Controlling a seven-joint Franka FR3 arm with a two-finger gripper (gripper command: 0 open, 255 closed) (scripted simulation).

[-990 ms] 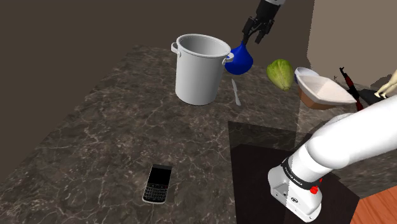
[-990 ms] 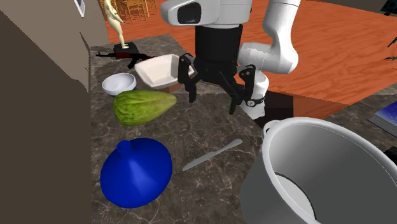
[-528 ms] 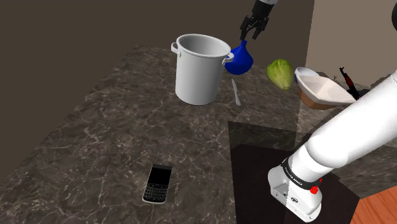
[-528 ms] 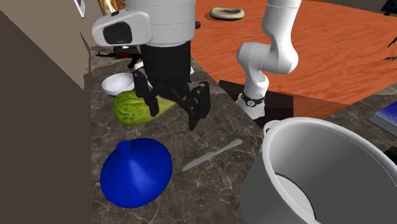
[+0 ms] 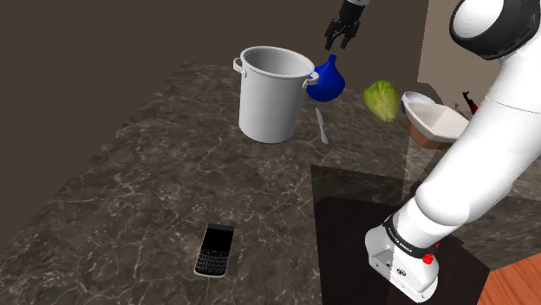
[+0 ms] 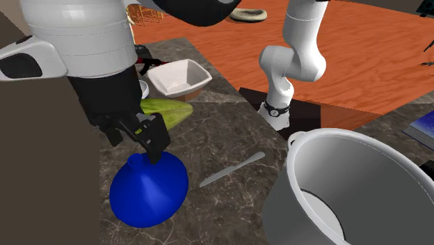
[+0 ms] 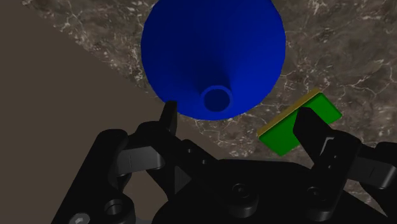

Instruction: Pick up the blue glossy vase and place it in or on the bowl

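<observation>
- One black gripper [image 5: 341, 33] at top centre of shoulder view, hanging just above the blue vase [image 5: 329, 80]. White arm comes in from the right edge.
- Jaws released. In wrist view the fingers [image 7: 168, 119] stand wide apart with nothing clasped. The vase's neck opening lies just ahead of the gap.
- Vase: upright on the dark marbled counter [image 5: 156, 173], wide body with narrow neck on top. Upper centre of shoulder view, just right of the grey pot [image 5: 273, 94], by its handle. In 2nd ext. view it sits lower left, with a fingertip right at the neck; contact cannot be told.
- Pot: upright, open top, lower right of 2nd ext. view.
- Knife [image 5: 322, 126]: grey, flat on counter, just below the vase in shoulder view.
- Green vegetable [image 5: 381, 100]: right of vase in shoulder view, apart from it.
- Square bowl [image 5: 442, 124]: white inside, brown outside, far right of shoulder view. Small round bowl [image 5: 414, 98], white, just behind it.
- Phone [image 5: 215, 250]: black, lower centre-left of shoulder view, well apart from the rest.
</observation>
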